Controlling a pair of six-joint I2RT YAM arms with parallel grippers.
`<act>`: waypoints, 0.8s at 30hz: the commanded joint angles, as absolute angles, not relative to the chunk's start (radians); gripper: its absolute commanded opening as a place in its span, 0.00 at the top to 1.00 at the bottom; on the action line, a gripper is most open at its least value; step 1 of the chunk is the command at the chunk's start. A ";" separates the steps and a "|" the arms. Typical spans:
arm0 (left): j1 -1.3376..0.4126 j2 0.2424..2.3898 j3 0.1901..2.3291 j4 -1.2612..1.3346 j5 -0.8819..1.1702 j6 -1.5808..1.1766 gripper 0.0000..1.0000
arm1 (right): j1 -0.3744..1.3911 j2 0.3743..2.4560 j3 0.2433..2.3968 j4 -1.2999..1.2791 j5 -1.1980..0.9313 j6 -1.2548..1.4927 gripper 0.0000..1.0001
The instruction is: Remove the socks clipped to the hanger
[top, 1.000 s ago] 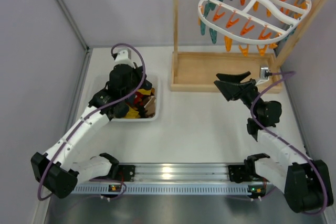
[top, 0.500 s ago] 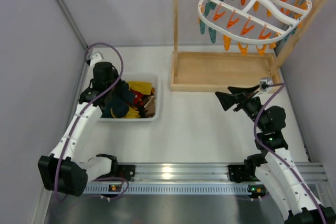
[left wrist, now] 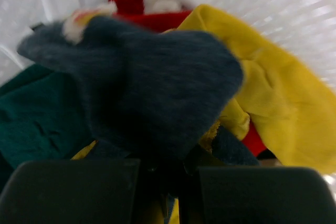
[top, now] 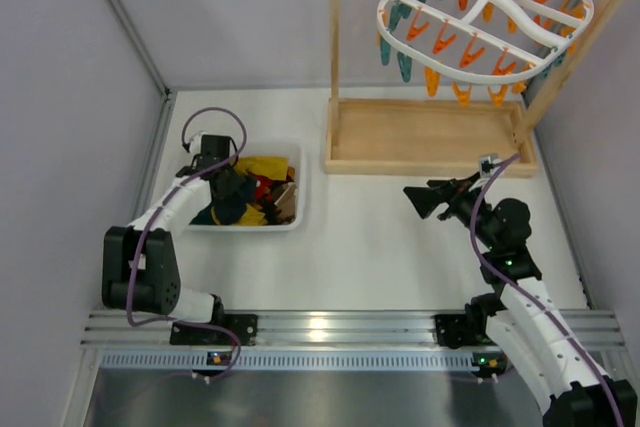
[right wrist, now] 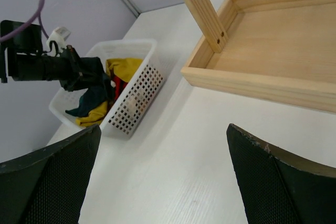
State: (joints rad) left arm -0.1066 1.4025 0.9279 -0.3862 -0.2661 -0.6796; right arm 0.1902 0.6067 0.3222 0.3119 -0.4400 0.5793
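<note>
Left end effector (left wrist: 168,174) is pinched shut on the navy sock (left wrist: 157,82), low over the white basket (top: 300,209) seemingly to drop it there, while the right end effector (top: 428,197) gapes empty and the hanger (top: 480,17) shows only clips (top: 440,39).

White shells and black joints on the left arm (top: 170,205) and right arm (top: 545,322), pretty chunky black blocks at the elbows. Purple cable (top: 212,111) looped along each. Black fingers (right wrist: 283,179) with a fine dimpled texture, edges a bit scuffed.
</note>
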 commanded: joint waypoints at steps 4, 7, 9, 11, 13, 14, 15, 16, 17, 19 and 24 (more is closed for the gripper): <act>-0.080 1.457 0.861 -0.305 -0.190 -0.750 0.93 | 0.206 0.558 0.339 0.305 -0.469 0.560 0.00; -0.080 1.390 0.851 -0.307 -0.187 -0.755 0.82 | 0.207 0.520 0.362 0.246 -0.468 0.540 0.01; -0.080 1.339 0.848 -0.308 -0.186 -0.753 0.66 | 0.206 0.494 0.386 0.209 -0.466 0.523 0.01; -0.080 1.255 0.839 -0.311 -0.184 -0.755 0.41 | 0.206 0.473 0.406 0.146 -0.459 0.503 0.00; -0.080 1.177 0.825 -0.311 -0.178 -0.758 0.32 | 0.207 0.459 0.437 0.082 -0.433 0.488 0.01; -0.080 1.155 0.819 -0.314 -0.178 -0.758 0.29 | 0.206 0.442 0.455 0.065 -0.410 0.476 0.01; -0.080 1.138 0.821 -0.324 -0.181 -0.758 0.24 | 0.206 0.436 0.465 0.049 -0.400 0.471 0.01; -0.080 1.111 0.824 -0.348 -0.181 -0.750 0.21 | 0.206 0.430 0.472 0.022 -0.393 0.466 0.01; -0.080 1.098 0.825 -0.357 -0.178 -0.746 0.17 | 0.204 0.420 0.491 0.009 -0.378 0.456 0.01; -0.080 1.057 0.837 -0.402 -0.179 -0.726 0.03 | 0.206 0.414 0.515 -0.033 -0.365 0.440 0.01; -0.081 0.913 0.879 -0.514 -0.205 -0.646 0.02 | 0.204 0.425 0.633 -0.216 -0.247 0.371 0.00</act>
